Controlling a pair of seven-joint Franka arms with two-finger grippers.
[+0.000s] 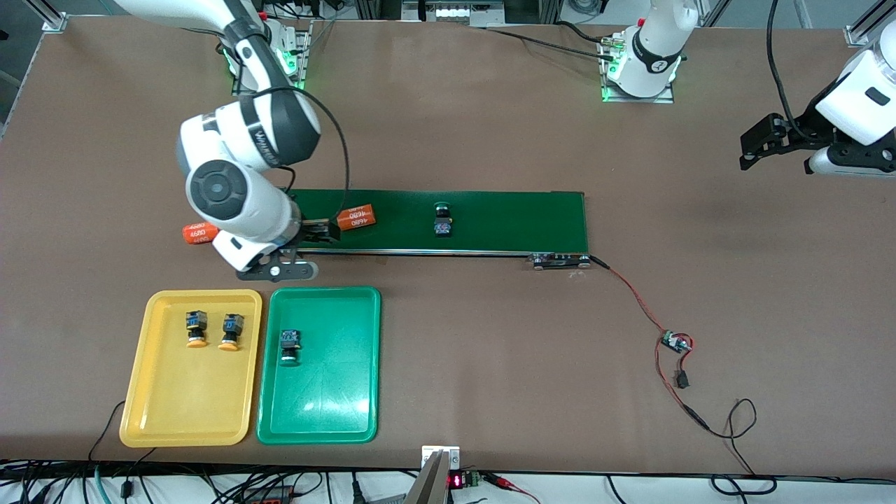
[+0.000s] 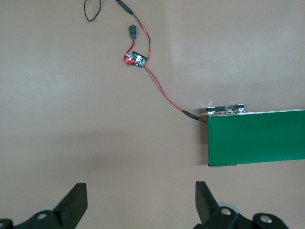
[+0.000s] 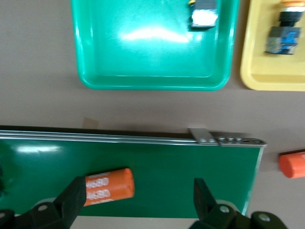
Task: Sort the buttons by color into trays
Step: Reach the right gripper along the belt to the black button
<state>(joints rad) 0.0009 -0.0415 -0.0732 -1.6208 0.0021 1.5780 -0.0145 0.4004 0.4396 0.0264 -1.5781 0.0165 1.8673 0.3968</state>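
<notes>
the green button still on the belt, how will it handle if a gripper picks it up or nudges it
The green button lies on its side on the belt, so its round cap may let it roll if nudged. Small and plastic-looking, it is probably light and stiff. Its blocky dark body should grip better than the cap.

yellow tray: two orange buttons; green tray: one green button; conveyor belt: one green button

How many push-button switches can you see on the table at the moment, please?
4. Two yellow-capped buttons lie in the yellow tray, one green-capped button in the green tray, one green-capped button on the conveyor belt. The right arm could hide others.
</notes>
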